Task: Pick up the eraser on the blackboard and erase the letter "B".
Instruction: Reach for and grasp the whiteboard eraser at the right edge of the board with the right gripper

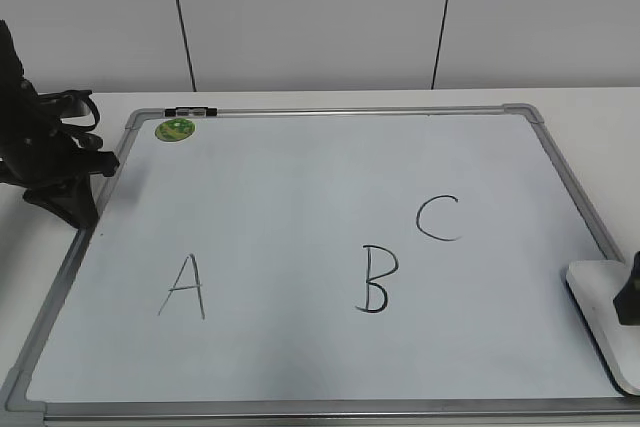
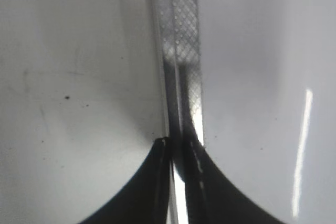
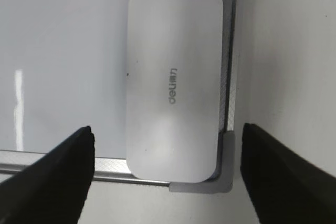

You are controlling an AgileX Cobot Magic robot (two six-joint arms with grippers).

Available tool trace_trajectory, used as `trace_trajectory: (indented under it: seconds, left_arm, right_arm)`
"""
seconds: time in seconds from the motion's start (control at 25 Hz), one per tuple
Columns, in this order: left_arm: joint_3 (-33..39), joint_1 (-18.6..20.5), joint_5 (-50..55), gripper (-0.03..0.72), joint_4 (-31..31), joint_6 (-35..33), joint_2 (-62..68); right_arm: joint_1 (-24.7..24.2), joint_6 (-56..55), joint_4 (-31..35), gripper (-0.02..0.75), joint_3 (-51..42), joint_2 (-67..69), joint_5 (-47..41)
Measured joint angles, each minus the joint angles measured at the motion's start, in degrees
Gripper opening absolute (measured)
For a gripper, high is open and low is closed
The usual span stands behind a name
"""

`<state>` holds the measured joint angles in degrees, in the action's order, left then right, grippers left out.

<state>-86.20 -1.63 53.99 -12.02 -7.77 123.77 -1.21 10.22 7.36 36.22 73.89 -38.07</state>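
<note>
The blackboard (image 1: 300, 197) is a white board with a grey frame, lying flat on the table. The letter "B" (image 1: 377, 279) is drawn in black at its lower middle. The white eraser (image 1: 605, 322) lies at the board's near right corner. In the right wrist view the eraser (image 3: 173, 77) lies lengthwise, with grey print on top. My right gripper (image 3: 167, 128) is open above it, one jaw on each side and apart from it. Only a dark tip of it (image 1: 630, 292) shows in the exterior view. My left gripper (image 1: 75, 209) is shut and empty at the board's left edge, over the frame (image 2: 184, 51).
The letter "A" (image 1: 184, 287) is at the lower left and "C" (image 1: 438, 218) is up and right of "B". A green round magnet (image 1: 174, 129) and a black marker (image 1: 190, 111) sit at the far left corner. A grey plastic corner (image 3: 223, 182) adjoins the eraser.
</note>
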Motion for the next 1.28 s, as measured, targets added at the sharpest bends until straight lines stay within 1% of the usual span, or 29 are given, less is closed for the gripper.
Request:
trace_trajectory:
  seconds: [0.28,0.64,1.0,1.2,1.28]
  left_arm:
    - [0.0,0.0,0.1,0.034,0.0,0.0,0.0]
    - [0.0,0.0,0.1,0.034,0.0,0.0,0.0]
    - [0.0,0.0,0.1,0.034,0.0,0.0,0.0]
    - [0.0,0.0,0.1,0.034,0.0,0.0,0.0]
    - [0.0,0.0,0.1,0.034,0.0,0.0,0.0]
  right_arm:
    - [0.0,0.1,-0.8,0.648,0.4,7.5,4.5]
    - [0.0,0.1,-0.9,0.646,4.6,14.2,4.8]
    - [0.0,0.2,-0.9,0.634,5.1,17.6,3.8]
    - [0.0,0.2,-0.6,0.605,5.3,19.1,3.8]
    - [0.0,0.2,0.0,0.574,5.5,19.9,3.8]
